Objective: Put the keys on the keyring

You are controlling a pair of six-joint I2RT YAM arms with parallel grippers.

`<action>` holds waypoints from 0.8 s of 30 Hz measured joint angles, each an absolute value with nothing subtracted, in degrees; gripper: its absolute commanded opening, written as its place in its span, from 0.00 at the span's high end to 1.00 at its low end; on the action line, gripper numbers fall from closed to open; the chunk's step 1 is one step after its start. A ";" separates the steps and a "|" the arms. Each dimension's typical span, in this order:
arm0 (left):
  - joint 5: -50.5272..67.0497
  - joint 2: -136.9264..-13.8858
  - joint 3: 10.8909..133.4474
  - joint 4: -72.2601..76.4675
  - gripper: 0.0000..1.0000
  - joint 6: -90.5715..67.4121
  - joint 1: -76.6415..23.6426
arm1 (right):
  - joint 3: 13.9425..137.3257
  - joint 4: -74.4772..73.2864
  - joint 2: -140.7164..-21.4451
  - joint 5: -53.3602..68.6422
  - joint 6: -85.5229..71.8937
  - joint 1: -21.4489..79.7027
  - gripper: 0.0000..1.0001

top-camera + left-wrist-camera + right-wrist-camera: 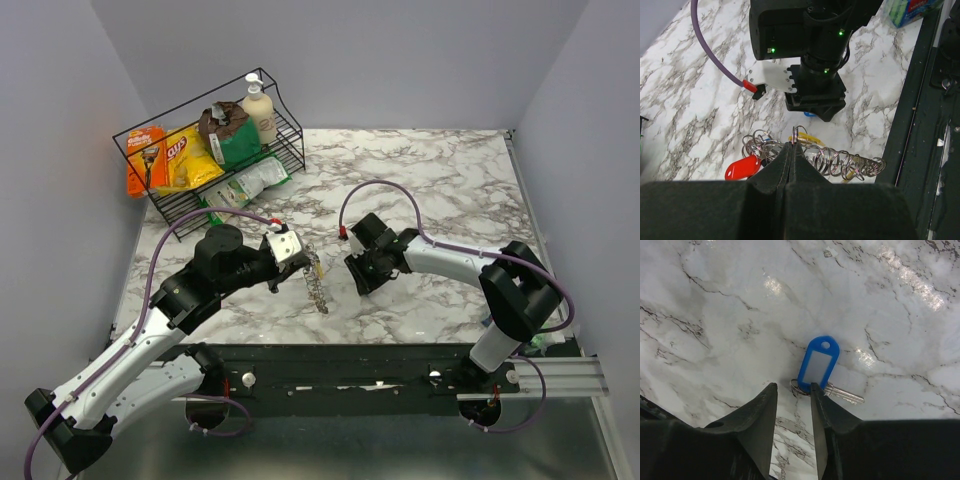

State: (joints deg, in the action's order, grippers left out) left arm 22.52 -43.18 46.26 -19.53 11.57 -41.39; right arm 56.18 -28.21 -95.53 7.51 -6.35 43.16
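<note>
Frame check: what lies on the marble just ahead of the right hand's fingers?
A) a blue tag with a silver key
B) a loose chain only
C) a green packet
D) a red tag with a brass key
A: the right wrist view shows a blue tag joined to a silver key lying flat on the marble tabletop, just beyond the parted fingers of the right hand.

Lab test booth: plain walls (pixel 400 60), marble table (pixel 450 180)

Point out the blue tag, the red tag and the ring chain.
blue tag (pixel 818 365): right wrist view, its pale label window.
red tag (pixel 742 168): left wrist view, middle of its body.
ring chain (pixel 850 164): left wrist view, mid-length coil.
</note>
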 measured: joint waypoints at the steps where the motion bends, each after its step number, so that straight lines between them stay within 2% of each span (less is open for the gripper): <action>1: 22.50 -43.18 46.26 -19.53 1.00 11.57 -41.39 | 56.18 -28.27 -95.53 7.22 -6.35 43.16 0.61; 4: 22.52 -43.18 46.26 -19.53 1.00 11.57 -41.39 | 56.18 -28.36 -95.53 6.87 -6.35 43.18 0.69; 5: 22.52 -43.18 46.26 -19.53 1.00 11.57 -41.39 | 56.18 -28.38 -95.53 6.83 -6.31 43.18 0.75; 14: 22.52 -43.18 46.26 -19.53 1.00 11.57 -41.39 | 56.21 -28.73 -95.74 6.70 -6.31 43.20 0.97; 24: 22.50 -43.18 46.26 -19.70 1.00 12.10 -41.39 | 57.28 -29.54 -93.25 6.70 -6.28 43.29 1.00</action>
State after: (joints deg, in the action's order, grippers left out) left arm 22.50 -43.18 46.26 -19.70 12.10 -41.39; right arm 57.28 -29.54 -93.25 6.70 -6.28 43.29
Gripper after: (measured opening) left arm 0.008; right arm 0.010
